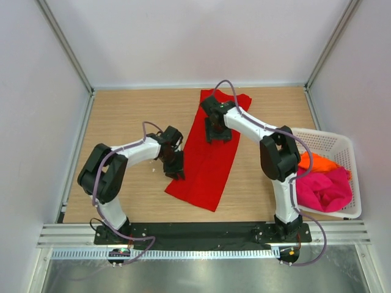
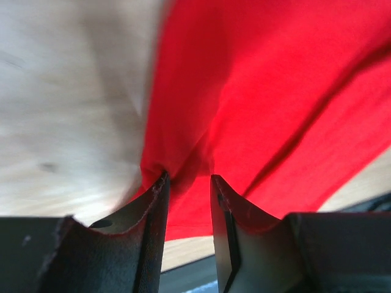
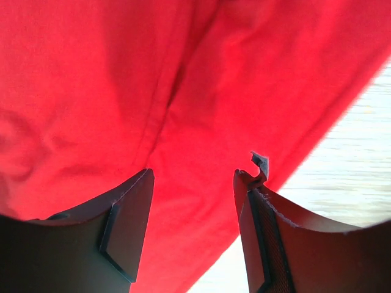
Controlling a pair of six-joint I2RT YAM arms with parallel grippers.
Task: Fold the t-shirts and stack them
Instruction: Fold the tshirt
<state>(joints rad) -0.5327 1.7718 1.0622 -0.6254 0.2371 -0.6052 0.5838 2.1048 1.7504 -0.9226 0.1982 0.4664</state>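
On the bench (image 1: pixel 122 116) the red shirt (image 1: pixel 208 162) lies long and flat. Left end effector (image 2: pixel 188 183) is part open at its left edge; right end effector (image 3: pixel 192 180) hovers released over its upper part. Pink shirt (image 1: pixel 327 186) and orange shirt (image 1: pixel 314 163) sit in the basket (image 1: pixel 342 143).

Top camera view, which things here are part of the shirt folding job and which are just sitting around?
Part of the job:
- red t-shirt, spread on the table
- pink t-shirt, in the basket
- orange t-shirt, in the basket
- left gripper, at the red shirt's edge
- right gripper, over the red shirt

Just there:
- white basket
- wooden table
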